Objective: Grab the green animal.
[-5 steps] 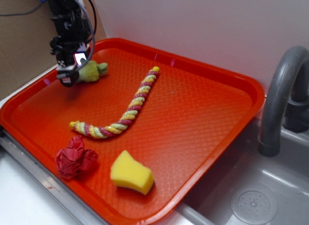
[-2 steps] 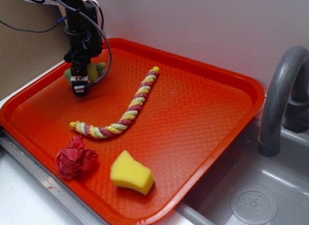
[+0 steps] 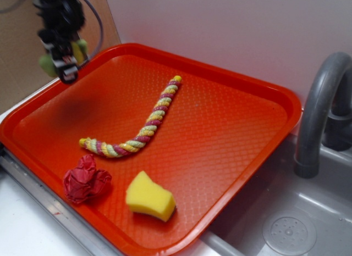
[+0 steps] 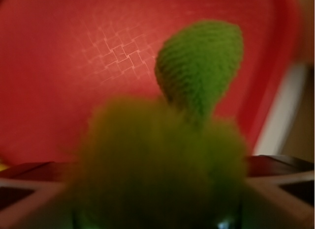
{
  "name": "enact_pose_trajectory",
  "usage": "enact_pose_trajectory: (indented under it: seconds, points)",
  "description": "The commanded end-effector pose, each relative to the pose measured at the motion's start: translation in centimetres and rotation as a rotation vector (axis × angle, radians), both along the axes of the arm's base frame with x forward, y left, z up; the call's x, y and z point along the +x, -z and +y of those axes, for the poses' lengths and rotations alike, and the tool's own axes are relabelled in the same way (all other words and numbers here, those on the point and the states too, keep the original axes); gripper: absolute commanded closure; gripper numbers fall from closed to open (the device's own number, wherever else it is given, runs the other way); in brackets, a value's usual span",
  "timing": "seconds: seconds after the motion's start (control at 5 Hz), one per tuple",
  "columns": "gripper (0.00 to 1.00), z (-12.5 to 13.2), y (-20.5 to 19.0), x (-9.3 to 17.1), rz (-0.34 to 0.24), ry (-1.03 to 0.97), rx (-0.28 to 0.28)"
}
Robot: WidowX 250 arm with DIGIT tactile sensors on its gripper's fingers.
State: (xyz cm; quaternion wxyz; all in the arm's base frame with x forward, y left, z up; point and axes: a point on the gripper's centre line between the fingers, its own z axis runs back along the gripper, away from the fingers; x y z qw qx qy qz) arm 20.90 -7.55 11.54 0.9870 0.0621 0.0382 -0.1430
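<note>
My gripper point(image 3: 65, 62) hangs in the air above the far left corner of the orange tray point(image 3: 231, 129), shut on the green animal point(image 3: 81, 49). The toy's green ends stick out on both sides of the black fingers. In the wrist view the green animal point(image 4: 197, 67) fills the middle, its fuzzy body pressed between the jaws and one knitted green end pointing up, with the tray below it. A dark shadow lies on the tray under the gripper.
A twisted multicolour rope point(image 3: 144, 127) lies across the tray's middle. A crumpled red ball point(image 3: 84, 179) and a yellow sponge point(image 3: 149, 196) sit near the front edge. A grey sink with a faucet point(image 3: 319, 113) is on the right. A white wall stands behind.
The gripper closed on the green animal at the tray's far left and has lifted it up and to the left, off the tray.
</note>
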Motion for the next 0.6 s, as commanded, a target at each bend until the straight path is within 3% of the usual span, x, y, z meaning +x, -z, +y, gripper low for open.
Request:
enact_pose_trajectory:
  seconds: [0.0, 0.2, 0.4]
  points:
    - [1.0, -0.7, -8.8, -1.3, -0.145, -0.221, -0.082]
    - [1.0, -0.3, -11.1, -1.2, -0.202, -0.238, -0.107]
    - [1.0, -0.2, -10.9, -0.8, -0.21, -0.225, -0.092]
